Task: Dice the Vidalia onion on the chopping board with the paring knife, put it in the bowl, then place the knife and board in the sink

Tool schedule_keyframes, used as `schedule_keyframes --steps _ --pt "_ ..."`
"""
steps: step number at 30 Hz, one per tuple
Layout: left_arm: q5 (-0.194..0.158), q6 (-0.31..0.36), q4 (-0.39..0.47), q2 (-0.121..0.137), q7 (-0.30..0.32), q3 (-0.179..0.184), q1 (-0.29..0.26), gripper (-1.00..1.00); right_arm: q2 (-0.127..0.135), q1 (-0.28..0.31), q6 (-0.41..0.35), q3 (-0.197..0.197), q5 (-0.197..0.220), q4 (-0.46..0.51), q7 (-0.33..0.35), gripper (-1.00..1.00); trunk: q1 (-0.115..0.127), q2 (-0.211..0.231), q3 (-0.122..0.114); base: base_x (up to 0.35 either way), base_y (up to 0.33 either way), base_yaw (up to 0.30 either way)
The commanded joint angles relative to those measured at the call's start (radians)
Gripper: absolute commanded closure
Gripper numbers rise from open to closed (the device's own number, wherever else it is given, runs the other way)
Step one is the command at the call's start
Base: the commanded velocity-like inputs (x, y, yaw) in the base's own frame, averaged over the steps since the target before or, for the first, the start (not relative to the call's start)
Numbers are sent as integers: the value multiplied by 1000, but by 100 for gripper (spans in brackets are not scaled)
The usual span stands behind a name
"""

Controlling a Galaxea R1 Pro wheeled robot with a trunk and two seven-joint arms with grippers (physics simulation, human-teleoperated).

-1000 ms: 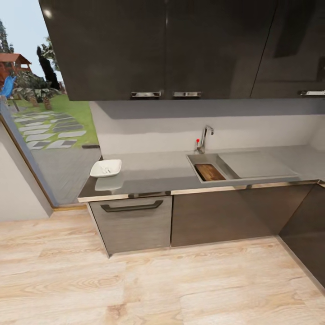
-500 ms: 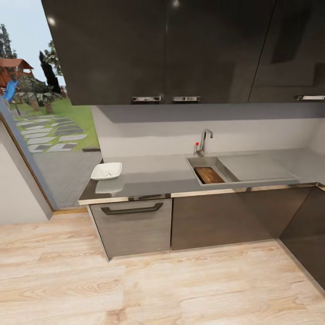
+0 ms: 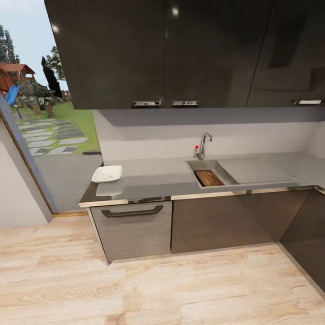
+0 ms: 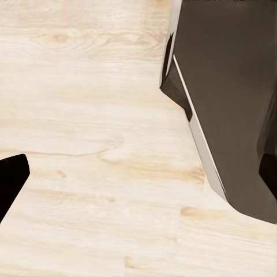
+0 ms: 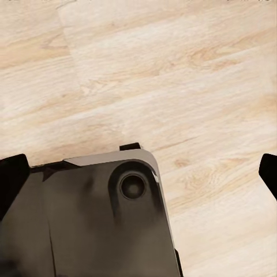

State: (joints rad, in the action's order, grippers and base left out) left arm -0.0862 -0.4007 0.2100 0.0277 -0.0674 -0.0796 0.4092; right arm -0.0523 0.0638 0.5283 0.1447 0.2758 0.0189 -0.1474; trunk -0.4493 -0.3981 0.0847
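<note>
From across the floor, the head view shows the grey countertop (image 3: pixel 158 180) with the sink (image 3: pixel 224 168) set into it. The brown chopping board (image 3: pixel 209 178) lies inside the basin. Behind it stands the chrome tap (image 3: pixel 204 143) with its red knob. At the counter's left end sits the white bowl (image 3: pixel 107 174), holding small pale bits that are too small to tell apart. The paring knife is hidden from view. My left gripper (image 4: pixel 138 176) and right gripper (image 5: pixel 138 170) hang over the wooden floor, both open and holding nothing.
Dark wall cabinets (image 3: pixel 158 49) hang above the counter, and a drawer front with a black handle (image 3: pixel 132 211) sits below it. Dark cabinets run along the right (image 3: pixel 311 239). A glass opening to a garden (image 3: pixel 40 126) is at the left. My dark base (image 5: pixel 92 225) is under the grippers.
The whole picture has shifted a little downward, so the camera has moved. The bowl, the board and the sink keep their places on the counter.
</note>
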Motion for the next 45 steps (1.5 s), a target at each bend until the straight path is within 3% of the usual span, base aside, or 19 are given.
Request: schedule_keyframes --steps 1,14,45 --pt "-9 -1 2 0 1 1 0 -100 0 1 2 9 7 0 -4 -100 -1 -2 0 0 0 0" --pt "-9 -1 2 0 1 1 0 -100 -4 1 1 10 6 1 -8 -100 -1 -2 -16 0 0 0" --pt "-9 -1 2 0 1 1 0 -100 -6 1 9 7 7 22 -1 -100 -1 -2 -17 0 0 0"
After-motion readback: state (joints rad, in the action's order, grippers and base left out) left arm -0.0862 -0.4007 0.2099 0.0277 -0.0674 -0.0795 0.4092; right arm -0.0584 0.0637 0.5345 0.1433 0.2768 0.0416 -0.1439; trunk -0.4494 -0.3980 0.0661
